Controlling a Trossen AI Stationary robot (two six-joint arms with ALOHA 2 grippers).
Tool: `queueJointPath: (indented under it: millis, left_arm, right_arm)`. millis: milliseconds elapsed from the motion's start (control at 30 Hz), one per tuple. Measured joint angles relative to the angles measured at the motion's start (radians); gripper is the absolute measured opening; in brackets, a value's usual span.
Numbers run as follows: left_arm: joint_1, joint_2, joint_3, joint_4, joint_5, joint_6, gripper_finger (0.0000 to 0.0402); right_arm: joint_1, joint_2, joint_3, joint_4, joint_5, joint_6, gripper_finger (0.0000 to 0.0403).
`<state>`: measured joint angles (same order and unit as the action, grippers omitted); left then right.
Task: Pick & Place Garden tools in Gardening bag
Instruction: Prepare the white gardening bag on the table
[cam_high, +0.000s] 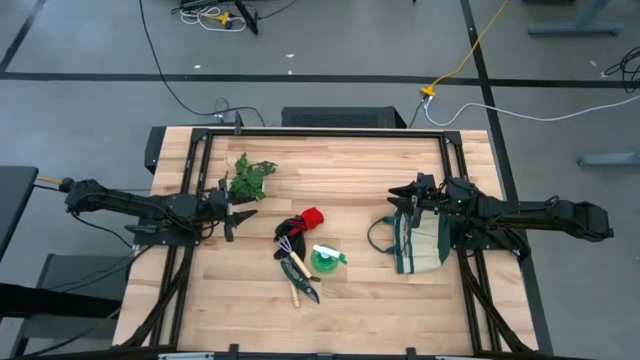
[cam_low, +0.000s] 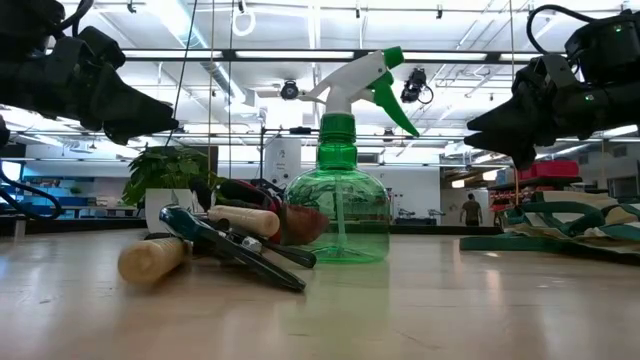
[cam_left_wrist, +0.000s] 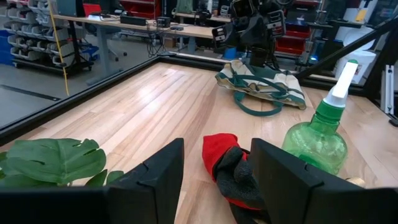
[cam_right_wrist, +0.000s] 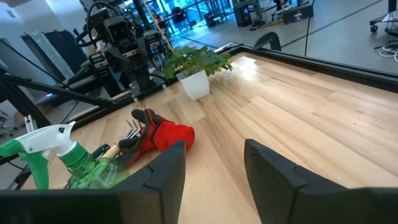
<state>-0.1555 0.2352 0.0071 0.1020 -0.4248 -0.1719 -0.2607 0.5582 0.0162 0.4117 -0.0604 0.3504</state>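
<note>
The tools lie in a pile at the table's middle: a red-and-black glove (cam_high: 305, 222), a wooden-handled mini rake (cam_high: 291, 256), dark-handled shears (cam_high: 305, 285) and a green spray bottle (cam_high: 327, 260), which stands upright (cam_low: 340, 210). The beige bag with green trim (cam_high: 422, 240) lies flat on its side at the right. My left gripper (cam_high: 240, 212) is open and empty, left of the glove (cam_left_wrist: 227, 165), fingers pointing at it. My right gripper (cam_high: 400, 195) is open and empty, above the bag's far edge, pointing toward the pile (cam_right_wrist: 155, 137).
A leafy plant sprig (cam_high: 250, 178) in a small white pot (cam_right_wrist: 194, 84) stands at the far left, just beyond my left gripper. Bare wood lies between the pile and the bag, and along the near edge. A black frame (cam_high: 320, 132) borders the table.
</note>
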Motion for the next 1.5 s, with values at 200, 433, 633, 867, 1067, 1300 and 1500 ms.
queueJointPath:
  millis: [200, 433, 633, 867, 1067, 1300, 1500]
  left_arm:
    - [0.0, 0.0, 0.0, 0.005, 0.0, 0.0, 0.0193]
    - [0.0, 0.0, 0.0, 0.005, 0.0, 0.0, 0.0193]
    - [0.0, 0.0, 0.0, 0.005, -0.001, 0.0, 0.0193]
    - [0.0, 0.0, 0.0, 0.006, -0.001, -0.001, 0.0193]
    - [0.0, 0.0, 0.0, 0.006, -0.001, -0.001, 0.0193]
    - [0.0, 0.0, 0.0, 0.006, -0.001, -0.002, 0.0193]
    - [0.0, 0.0, 0.0, 0.006, -0.001, -0.027, 0.0193]
  right_arm:
    - [0.0, 0.0, 0.0, 0.029, 0.0, 0.0, 0.0166]
    - [0.0, 0.0, 0.0, 0.083, -0.001, 0.024, 0.0166]
    - [0.0, 0.0, 0.045, 0.138, -0.086, 0.036, 0.0166]
    - [0.0, 0.045, 0.278, -0.197, -0.122, -0.061, 0.0166]
    - [0.0, 0.135, 0.486, -0.515, -0.09, -0.071, 0.0166]
    - [0.007, 0.25, 0.687, -0.841, -0.115, -0.013, 0.0166]
    - [0.077, 0.373, 0.818, -1.077, -0.113, 0.022, 0.0166]
